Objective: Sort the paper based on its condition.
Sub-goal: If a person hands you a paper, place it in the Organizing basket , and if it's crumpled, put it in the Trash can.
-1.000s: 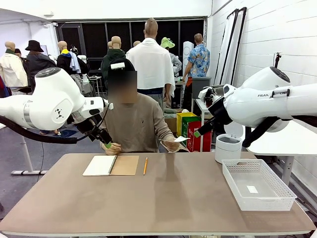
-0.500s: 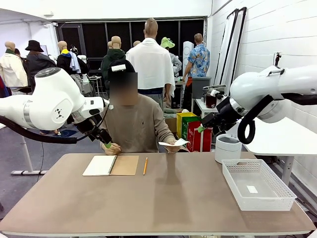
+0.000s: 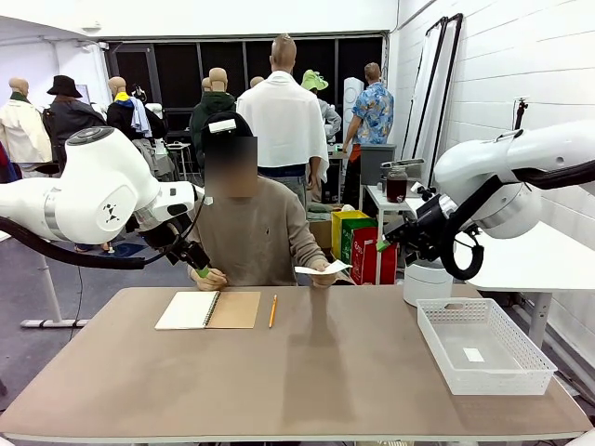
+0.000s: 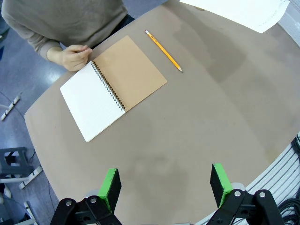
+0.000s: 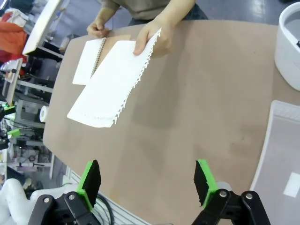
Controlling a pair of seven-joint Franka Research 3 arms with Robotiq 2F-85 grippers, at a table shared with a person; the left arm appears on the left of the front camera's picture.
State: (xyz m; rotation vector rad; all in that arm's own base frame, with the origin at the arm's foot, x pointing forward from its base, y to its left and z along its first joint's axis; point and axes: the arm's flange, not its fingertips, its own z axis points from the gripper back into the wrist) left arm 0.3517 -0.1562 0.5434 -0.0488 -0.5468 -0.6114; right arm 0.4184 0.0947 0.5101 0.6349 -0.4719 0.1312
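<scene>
The person's hand (image 5: 154,35) holds one flat white sheet of paper (image 5: 112,84) above the far side of the table; its edge is ragged from spiral holes. In the front view the paper (image 3: 323,268) is held low, just above the table's far edge. My right gripper (image 5: 146,180) is open and empty, high over the table on the near side of the sheet; in the front view this gripper (image 3: 383,243) is to the right of the sheet. My left gripper (image 4: 165,185) is open and empty, above the table near the notebook (image 4: 112,86). A corner of the paper (image 4: 243,11) shows there too.
An open spiral notebook (image 3: 209,309) and a yellow pencil (image 3: 272,310) lie at the far left of the table. A white mesh basket (image 3: 483,348) holding a small white slip sits at the right. A white bin (image 3: 428,277) stands behind it.
My right arm has swung back toward the right and its gripper has turned down toward the table. The person's sheet has shifted slightly. The left arm has not moved.
</scene>
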